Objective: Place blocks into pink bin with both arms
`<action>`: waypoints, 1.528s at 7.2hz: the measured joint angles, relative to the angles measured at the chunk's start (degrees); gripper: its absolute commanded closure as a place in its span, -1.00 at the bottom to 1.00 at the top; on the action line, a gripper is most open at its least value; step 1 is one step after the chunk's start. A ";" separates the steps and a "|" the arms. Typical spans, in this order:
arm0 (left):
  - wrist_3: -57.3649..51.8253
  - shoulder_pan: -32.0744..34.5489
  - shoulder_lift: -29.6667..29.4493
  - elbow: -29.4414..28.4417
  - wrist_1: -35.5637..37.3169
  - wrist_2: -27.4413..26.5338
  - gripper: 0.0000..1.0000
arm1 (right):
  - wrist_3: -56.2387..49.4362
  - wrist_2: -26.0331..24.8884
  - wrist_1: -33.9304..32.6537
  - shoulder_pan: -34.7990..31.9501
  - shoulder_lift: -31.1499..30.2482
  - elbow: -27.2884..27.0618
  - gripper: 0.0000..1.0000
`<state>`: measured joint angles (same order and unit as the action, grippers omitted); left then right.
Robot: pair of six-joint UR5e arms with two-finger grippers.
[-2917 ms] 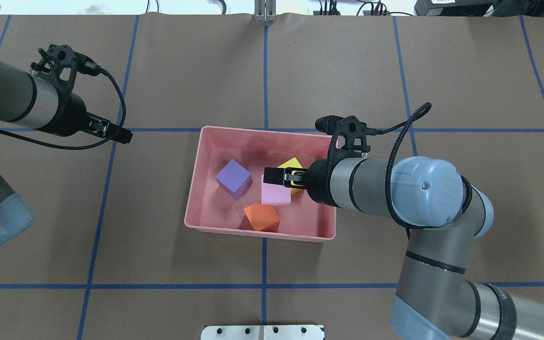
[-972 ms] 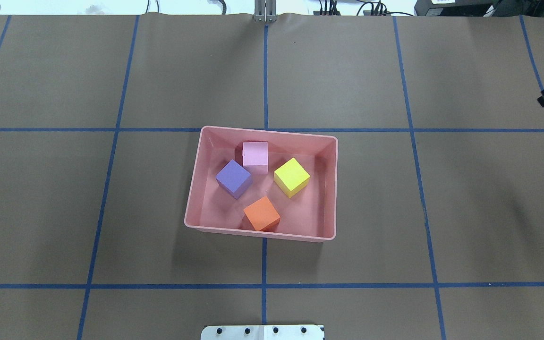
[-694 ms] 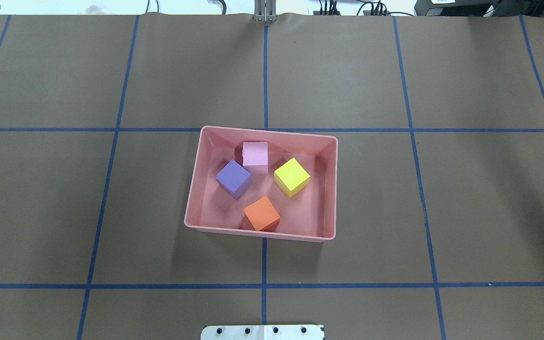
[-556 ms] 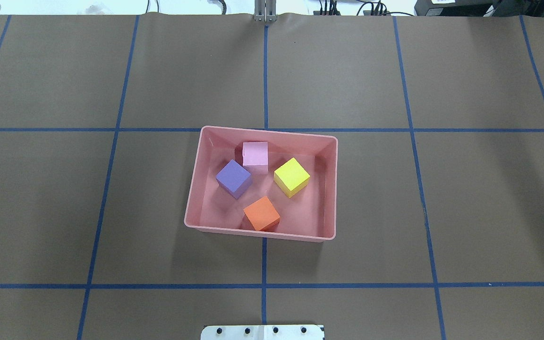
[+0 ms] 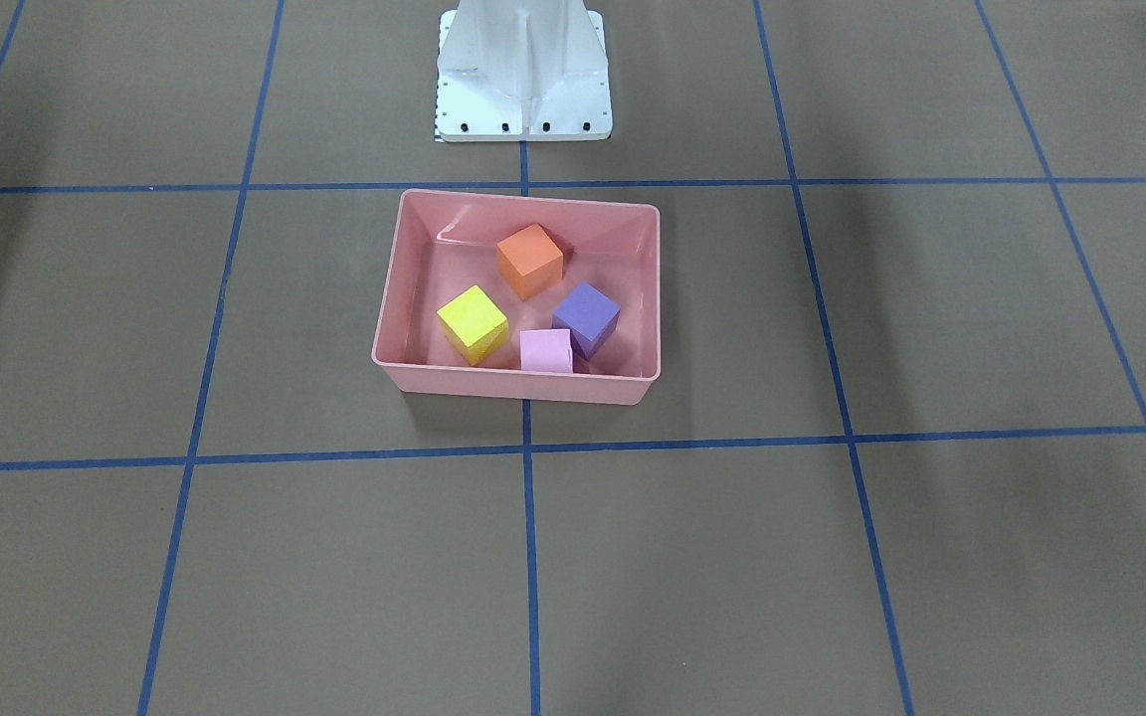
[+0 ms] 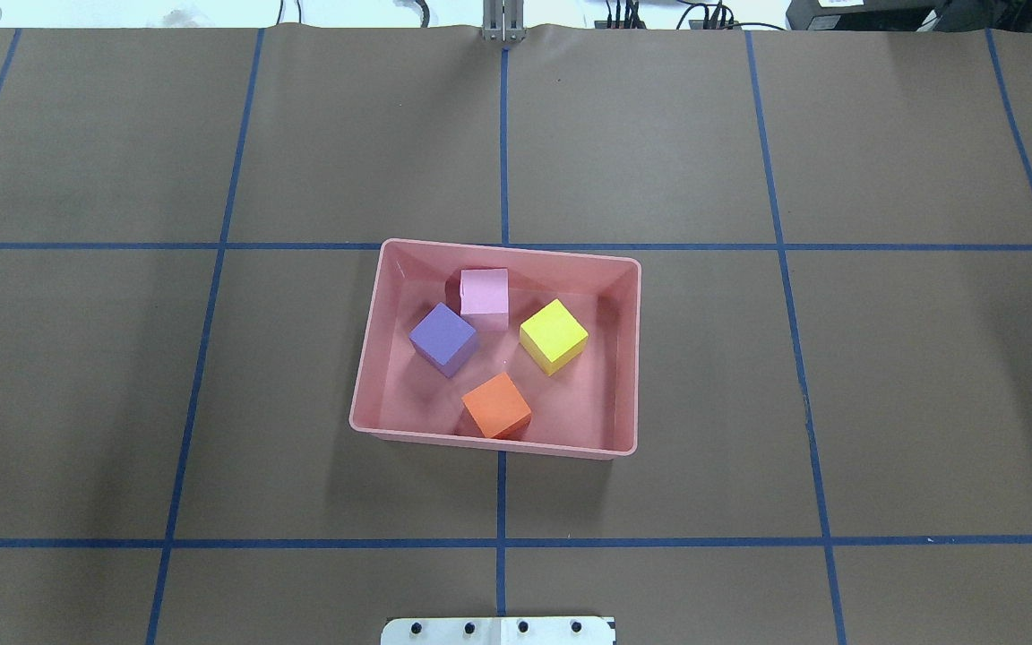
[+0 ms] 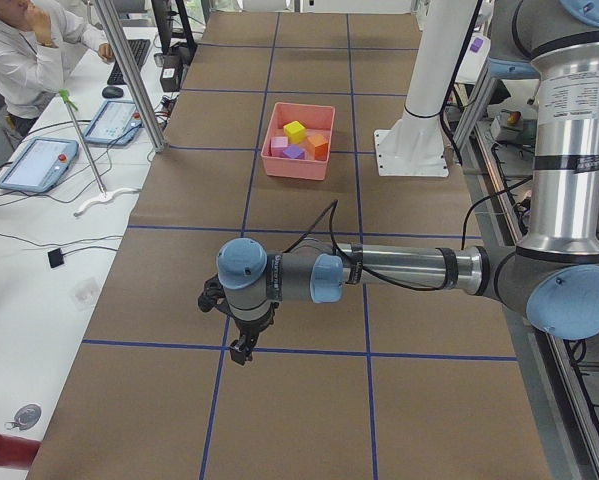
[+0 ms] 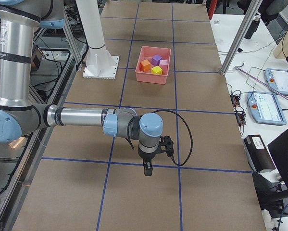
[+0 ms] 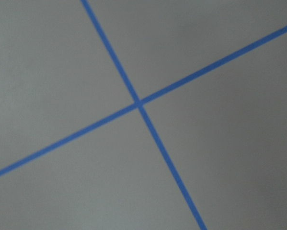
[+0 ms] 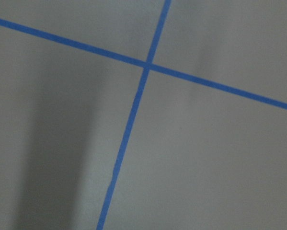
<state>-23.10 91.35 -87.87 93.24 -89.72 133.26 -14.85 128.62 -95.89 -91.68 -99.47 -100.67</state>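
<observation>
Withdrawn from overhead, left end effector (image 7: 243, 351), right end effector (image 8: 148, 169), side-view only, grip unclear

Even, diffuse light from above keeps the brown desk (image 6: 928, 358) bright. The pink bin (image 6: 625, 358) throws a soft shadow toward 7 o'clock in the overhead view, and faint glare marks its inner wall. Both wrist views look soft, perhaps out of focus; the right one darkens toward 8 o'clock.

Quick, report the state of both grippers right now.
Left gripper: cannot tell whether the jaws are open or shut; it shows only in a side view.
Right gripper: cannot tell; it too shows only in a side view.
</observation>
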 measured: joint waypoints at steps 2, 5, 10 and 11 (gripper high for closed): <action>6.24 0.43 0.37 0.09 -0.97 0.04 -1.00 | 0.11 0.17 0.02 0.00 0.43 -0.13 -1.00; 8.34 0.41 0.36 -0.42 -1.18 0.11 -1.00 | 0.09 0.22 0.12 0.00 0.65 -0.34 -1.00; 7.84 0.37 2.08 0.22 -2.26 -0.30 -1.00 | 0.09 0.22 0.18 0.00 0.69 -0.13 -1.00; 7.86 0.37 2.22 0.21 -2.34 -0.35 -1.00 | 0.09 0.22 0.16 0.01 0.69 -0.09 -1.00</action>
<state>-15.24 91.73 -85.65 93.45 -92.06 132.92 -14.77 128.85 -95.73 -91.67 -98.79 -100.77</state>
